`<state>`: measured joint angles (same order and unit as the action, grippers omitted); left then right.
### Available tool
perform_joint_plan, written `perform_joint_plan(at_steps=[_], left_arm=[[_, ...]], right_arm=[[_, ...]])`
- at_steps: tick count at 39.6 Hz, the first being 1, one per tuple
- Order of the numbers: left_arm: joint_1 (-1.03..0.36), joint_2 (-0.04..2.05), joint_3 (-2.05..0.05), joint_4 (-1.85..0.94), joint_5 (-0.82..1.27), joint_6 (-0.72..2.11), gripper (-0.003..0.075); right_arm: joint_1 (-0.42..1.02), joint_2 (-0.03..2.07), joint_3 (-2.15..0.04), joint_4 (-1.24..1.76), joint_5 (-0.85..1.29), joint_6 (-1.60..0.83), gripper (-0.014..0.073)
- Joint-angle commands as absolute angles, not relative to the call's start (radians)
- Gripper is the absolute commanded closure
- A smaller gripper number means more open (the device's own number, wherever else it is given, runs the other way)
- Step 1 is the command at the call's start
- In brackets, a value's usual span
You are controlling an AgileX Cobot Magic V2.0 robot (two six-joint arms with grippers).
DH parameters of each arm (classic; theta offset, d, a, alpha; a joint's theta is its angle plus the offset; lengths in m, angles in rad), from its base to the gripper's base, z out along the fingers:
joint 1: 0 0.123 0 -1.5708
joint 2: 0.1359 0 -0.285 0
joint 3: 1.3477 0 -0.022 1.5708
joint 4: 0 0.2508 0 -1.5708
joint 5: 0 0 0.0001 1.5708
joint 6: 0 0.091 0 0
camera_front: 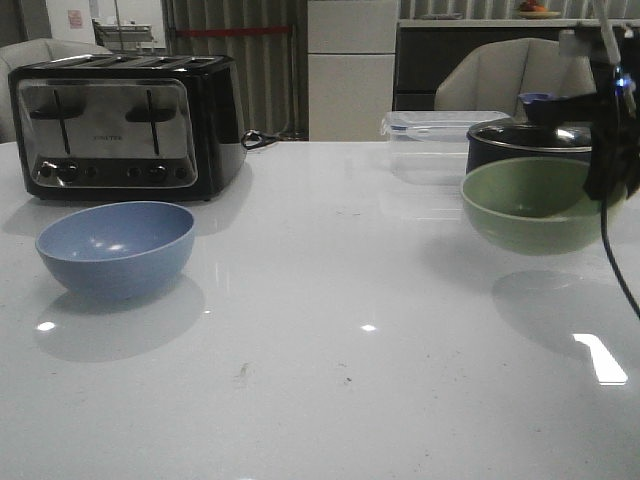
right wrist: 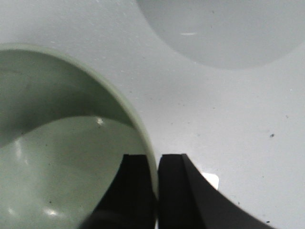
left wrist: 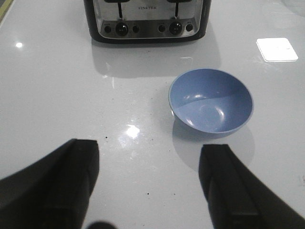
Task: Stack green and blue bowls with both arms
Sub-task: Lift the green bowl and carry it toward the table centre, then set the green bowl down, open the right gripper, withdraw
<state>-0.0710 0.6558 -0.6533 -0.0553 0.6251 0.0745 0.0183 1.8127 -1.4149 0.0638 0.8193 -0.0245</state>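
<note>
The blue bowl (camera_front: 117,247) sits upright on the white table at the left, in front of the toaster. It also shows in the left wrist view (left wrist: 211,102). My left gripper (left wrist: 152,162) is open and empty, above the table a little short of the blue bowl; it is out of the front view. The green bowl (camera_front: 532,203) hangs above the table at the right, with its shadow below it. My right gripper (right wrist: 156,160) is shut on the green bowl's rim (right wrist: 143,133), one finger inside and one outside. The right arm (camera_front: 612,130) shows at the front view's right edge.
A black and silver toaster (camera_front: 125,122) stands at the back left. A dark pot (camera_front: 530,140) and a clear lidded container (camera_front: 440,140) stand behind the green bowl. A thin black cable (camera_front: 615,270) hangs from the right arm.
</note>
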Motion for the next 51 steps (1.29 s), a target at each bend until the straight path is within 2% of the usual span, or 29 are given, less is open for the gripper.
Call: perform_joint_plan(at_steps=[1, 12, 20, 36, 41, 47, 51], left_arm=[[-0.077, 0.659, -0.689, -0.063, 0.543, 0.073, 0.0213], [-0.077, 0.659, -0.689, -0.063, 0.543, 0.073, 0.0213], [-0.077, 0.659, -0.689, -0.063, 0.543, 0.073, 0.0213], [-0.077, 0.659, -0.689, -0.063, 0.543, 0.073, 0.0213], [-0.077, 0.659, -0.689, -0.063, 0.543, 0.073, 0.0213], [-0.077, 0.659, -0.689, -0.063, 0.543, 0.073, 0.0213], [-0.077, 0.659, -0.689, -0.063, 0.543, 0.073, 0.0213]], right_arm=[[0.066, 1.683, -1.447, 0.096, 0.820, -0.083, 0.0541], [0.256, 1.631, -1.435, 0.145, 0.857, -0.108, 0.0541], [0.378, 1.648, -1.331, 0.149, 0.759, -0.108, 0.0541], [0.463, 1.769, -1.258, 0.248, 0.647, -0.107, 0.0537], [0.466, 1.793, -1.261, 0.250, 0.635, -0.107, 0.0473], [0.466, 1.813, -1.261, 0.249, 0.633, -0.107, 0.0295], [0.466, 1.809, -1.261, 0.245, 0.621, -0.107, 0.0232]])
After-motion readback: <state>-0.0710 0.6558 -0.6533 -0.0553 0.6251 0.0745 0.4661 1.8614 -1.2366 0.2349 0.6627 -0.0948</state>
